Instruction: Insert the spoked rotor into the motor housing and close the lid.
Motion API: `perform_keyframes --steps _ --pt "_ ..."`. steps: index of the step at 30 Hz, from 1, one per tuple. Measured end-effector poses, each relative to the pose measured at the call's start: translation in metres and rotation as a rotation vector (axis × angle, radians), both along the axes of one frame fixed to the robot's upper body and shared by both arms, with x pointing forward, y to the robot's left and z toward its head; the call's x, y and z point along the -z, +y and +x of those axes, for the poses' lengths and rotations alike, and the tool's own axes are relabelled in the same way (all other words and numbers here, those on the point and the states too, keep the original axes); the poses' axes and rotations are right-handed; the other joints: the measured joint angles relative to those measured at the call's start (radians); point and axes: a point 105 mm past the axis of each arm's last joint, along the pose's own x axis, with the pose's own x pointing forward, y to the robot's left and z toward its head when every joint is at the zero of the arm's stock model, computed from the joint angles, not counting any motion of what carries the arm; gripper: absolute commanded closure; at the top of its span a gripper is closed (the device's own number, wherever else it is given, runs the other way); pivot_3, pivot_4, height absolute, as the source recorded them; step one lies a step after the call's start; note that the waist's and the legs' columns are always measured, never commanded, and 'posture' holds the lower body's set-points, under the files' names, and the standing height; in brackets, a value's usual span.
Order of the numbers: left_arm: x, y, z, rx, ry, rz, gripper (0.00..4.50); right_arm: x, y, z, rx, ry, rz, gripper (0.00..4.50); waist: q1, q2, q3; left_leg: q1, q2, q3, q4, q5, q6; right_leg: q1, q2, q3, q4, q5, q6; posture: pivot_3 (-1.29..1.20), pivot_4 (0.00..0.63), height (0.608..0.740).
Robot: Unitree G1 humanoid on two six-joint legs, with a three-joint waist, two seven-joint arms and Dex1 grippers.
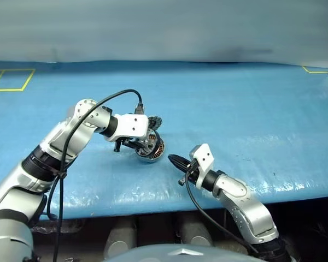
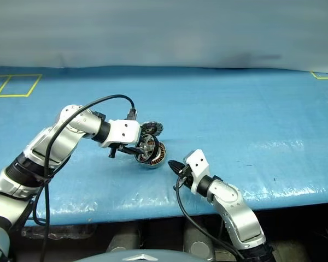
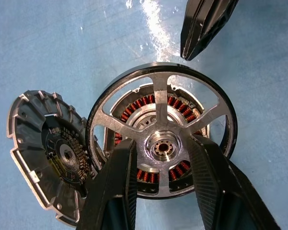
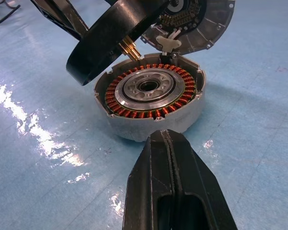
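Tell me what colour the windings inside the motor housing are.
Copper-orange, ringing the silver hub of the motor housing; clearest in the right wrist view.

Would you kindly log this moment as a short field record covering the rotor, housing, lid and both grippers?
rotor: spoked rotor held tilted above the housing, not yet seated
housing: motor housing on the blue table, windings exposed
lid: lid swung open, finned inner face showing
left gripper: left gripper fingers closed on the rotor
right gripper: right gripper shut, empty, beside the housing

On the blue table, the left gripper holds the spoked rotor tilted over the motor housing; the right gripper, fingers together, points at it from just beside
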Motion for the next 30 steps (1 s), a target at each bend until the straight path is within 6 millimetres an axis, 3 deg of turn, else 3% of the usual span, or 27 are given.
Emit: perform_keyframes --steps 30 --pt "0.012 -0.005 0.012 0.090 0.003 0.109 2.99 0.012 -0.001 -0.005 0.038 0.011 0.019 4.50 0.005 0.000 0.000 0.003 0.000 0.000 0.000 0.000 0.000 0.003 0.000 0.000 0.000 0.000 0.000 0.00 0.150 0.740"
